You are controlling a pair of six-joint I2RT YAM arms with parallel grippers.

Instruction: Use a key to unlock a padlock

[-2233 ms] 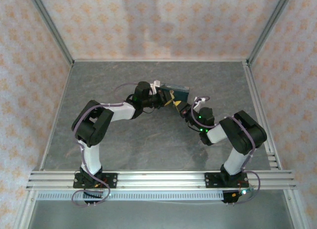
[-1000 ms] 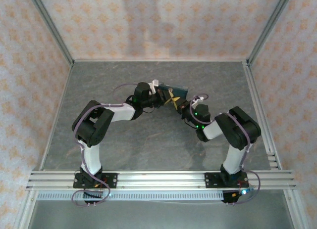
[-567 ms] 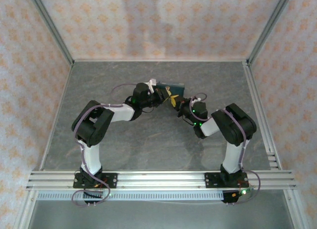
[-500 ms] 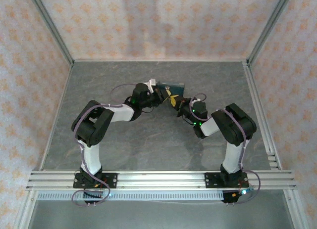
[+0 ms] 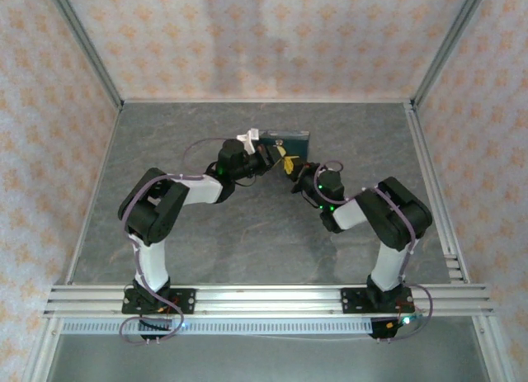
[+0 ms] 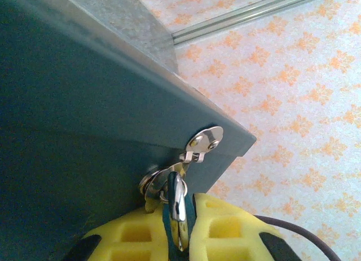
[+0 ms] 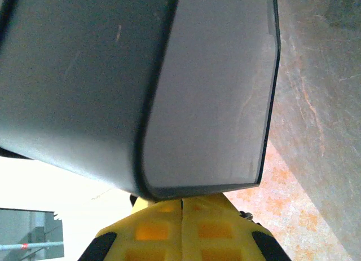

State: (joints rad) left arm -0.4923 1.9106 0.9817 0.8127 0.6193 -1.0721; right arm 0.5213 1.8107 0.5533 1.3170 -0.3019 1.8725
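Observation:
In the left wrist view my left gripper (image 6: 180,230) is shut on the padlock (image 6: 176,196), a small shiny metal piece pinched between the yellow pads. The padlock hangs from a silvery hasp (image 6: 204,140) on the edge of the dark-blue box (image 6: 84,103). From above, the box (image 5: 285,139) lies at mid-table with the left gripper (image 5: 275,155) at its near edge. My right gripper (image 5: 290,167) sits just right of it. In the right wrist view the right gripper (image 7: 181,203) has its pads pressed together right under a smooth dark grey surface (image 7: 113,75). The key is hidden.
The grey table (image 5: 206,233) is walled by patterned panels with metal posts (image 5: 87,52) at the back corners. An aluminium rail (image 5: 264,299) runs along the near edge by the arm bases. Both arms bend inward and meet at the box.
The right gripper has moved left and farther back, closing in on the box. The box and the left gripper have shifted slightly toward the back, and the box now lies squarer.

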